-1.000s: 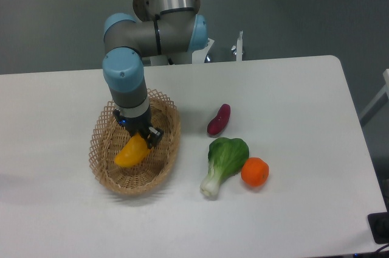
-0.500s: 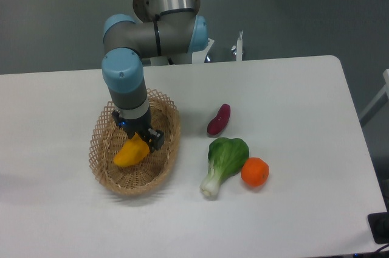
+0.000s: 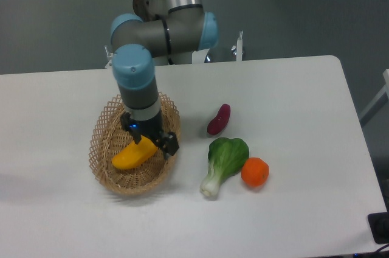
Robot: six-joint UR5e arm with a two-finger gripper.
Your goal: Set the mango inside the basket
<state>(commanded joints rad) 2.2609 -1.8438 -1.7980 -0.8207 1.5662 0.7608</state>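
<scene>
Inside the basket (image 3: 104, 148), on its woven floor: the mango (image 3: 134, 154), lying lengthwise with the yellow-orange end toward the left and the other end tucked under the gripper (image 3: 159, 143). Directly above that right end, the black fingers (image 3: 171, 146), pointing down and slightly toward the near right. Whether clamped on the fruit or parted from it: parted, the fingers spread wide open. Just above the fingers, a small blue light on the wrist. Higher up, the grey and light-blue arm (image 3: 138, 78), rising from over the far half of the basket toward its base beyond the far table edge.

Around the mango, the light tan oval with an openwork lattice rim, resting on the left half of the white table (image 3: 292, 100).

To the right of the basket, well apart from it: a dark purple-red oblong vegetable (image 3: 219, 119), tilted. Nearer than that, a leafy green (image 3: 223, 157) with its pale stalk toward the near left. Touching or just beside the leaves on the right, a round orange fruit (image 3: 254, 171).
</scene>
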